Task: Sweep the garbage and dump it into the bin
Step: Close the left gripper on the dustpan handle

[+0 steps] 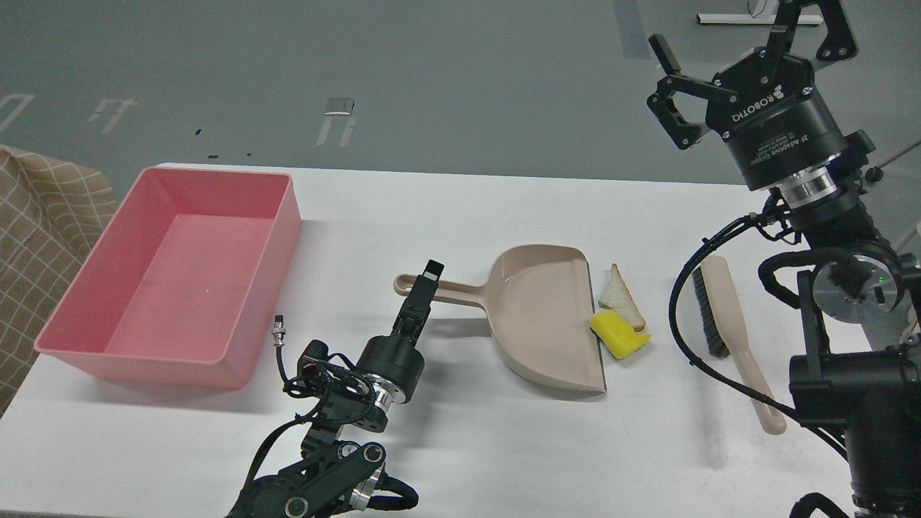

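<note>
two pieces of garbage sit on the white table, just off the open lip of the beige dustpan: a triangular bread slice with brown crust, and a yellow sponge block in front of it. sponge touches or overlaps the near corner of the bread and sits right against the pan's front edge. neither piece is inside the pan.

dustpan lies flat mid-table, handle pointing left, mouth facing right.

left gripper is at the dustpan handle, near its looped end. seen edge-on and dark, the two fingers don't separate visually, so cannot tell if it is clamped on the handle or just over it.

right gripper is raised high above the far right side of the table, fingers spread wide apart, nothing between them. well apart from everything on the table.

brush with beige handle and dark bristles lies flat on the table to the right of the garbage, handle end toward the near edge, bristle end farther away. not touched by either gripper; a black cable from the right arm crosses near it.

pink bin sits at the left side of the table, upright, well apart from the dustpan and garbage. interior looks bare apart from a tiny pale speck on the floor.
</note>
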### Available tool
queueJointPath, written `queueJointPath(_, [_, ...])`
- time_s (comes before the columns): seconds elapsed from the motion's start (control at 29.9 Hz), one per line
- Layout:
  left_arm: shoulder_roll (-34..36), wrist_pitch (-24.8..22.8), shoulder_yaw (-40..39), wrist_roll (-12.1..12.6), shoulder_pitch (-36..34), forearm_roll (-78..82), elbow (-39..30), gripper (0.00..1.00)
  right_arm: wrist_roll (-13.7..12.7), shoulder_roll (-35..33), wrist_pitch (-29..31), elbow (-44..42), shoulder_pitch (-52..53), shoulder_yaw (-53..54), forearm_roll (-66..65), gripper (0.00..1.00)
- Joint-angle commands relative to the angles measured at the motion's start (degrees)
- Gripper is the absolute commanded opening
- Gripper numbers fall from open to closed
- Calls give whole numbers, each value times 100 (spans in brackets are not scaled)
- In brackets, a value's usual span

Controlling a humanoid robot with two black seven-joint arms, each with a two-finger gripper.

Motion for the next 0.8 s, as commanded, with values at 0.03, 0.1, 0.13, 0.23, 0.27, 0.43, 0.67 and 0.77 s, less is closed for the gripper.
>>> queueJointPath(0.03, [0,0,7,-38,-50,-9,64,81,1,0,0,-10,0,0,2,100])
queueJointPath(0.1, [0,0,16,-55,-85,-9,125,78,1,0,0,-10,0,8,2,100])
queueJointPath(0.13, [0,0,16,-55,-94,-9,151,77,1,0,0,-10,0,8,2,100])
queueJointPath(0.23, [0,0,16,-55,-102,-9,178,63,1,0,0,-45,0,8,2,100])
queueJointPath(0.27, [0,0,25,-55,-102,-9,187,61,1,0,0,-63,0,8,2,100])
queueJointPath(0.43, [0,0,25,-64,-102,-9,292,53,1,0,0,-63,0,0,2,100])
queueJointPath(0.67, [0,0,25,-55,-129,-9,354,45,10,0,0,-63,-9,0,2,100])
queueJointPath(0.77, [0,0,16,-55,-129,-9,354,43,10,0,0,-63,-9,0,2,100])
